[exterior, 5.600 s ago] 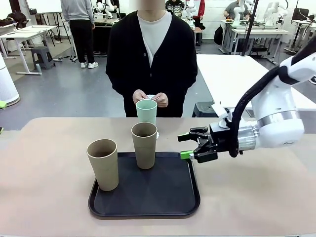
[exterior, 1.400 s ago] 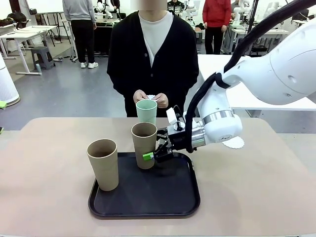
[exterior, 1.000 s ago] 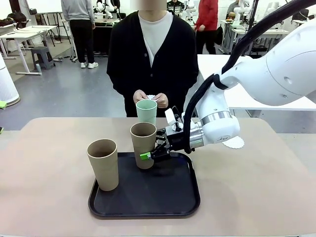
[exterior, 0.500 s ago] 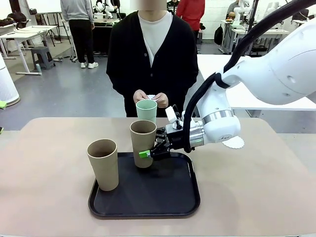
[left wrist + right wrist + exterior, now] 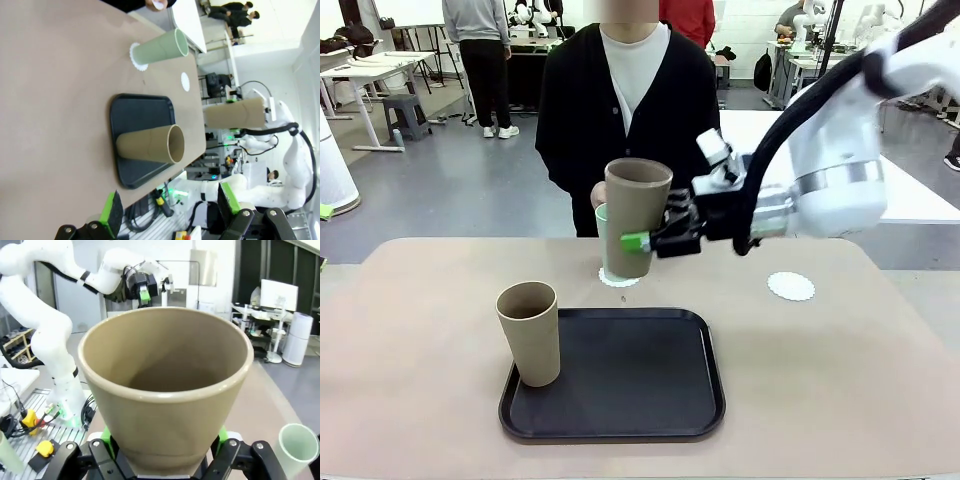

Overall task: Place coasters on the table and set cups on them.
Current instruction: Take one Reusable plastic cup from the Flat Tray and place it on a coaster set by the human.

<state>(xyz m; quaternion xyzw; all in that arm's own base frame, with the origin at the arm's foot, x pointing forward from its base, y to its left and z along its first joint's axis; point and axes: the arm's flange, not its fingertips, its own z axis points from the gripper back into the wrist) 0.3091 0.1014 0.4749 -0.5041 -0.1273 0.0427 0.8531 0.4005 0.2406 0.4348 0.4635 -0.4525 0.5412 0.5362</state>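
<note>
Beige desk (image 5: 840, 380) in front, busy lab behind. A tan cup (image 5: 636, 205) is held in the air over the far middle, upright, long axis vertical, mouth up, clamped low on its wall by the right hand (image 5: 648, 241). It is judged light, stiff, rather slippery; the left hand (image 5: 170, 202) is spread wide.

Matt, smooth, faintly grainy finish on raised tan cup (image 5: 636, 215) at frame centre; same dull look on lower-left tan cup (image 5: 530, 335) and mint cup (image 5: 161, 49). Black tray (image 5: 640, 385): smooth plastic, slight sheen. Beige bench (image 5: 840, 385): matt, even. White coaster (image 5: 791, 286) at right of frame: thin, papery, lace-edged.
</note>
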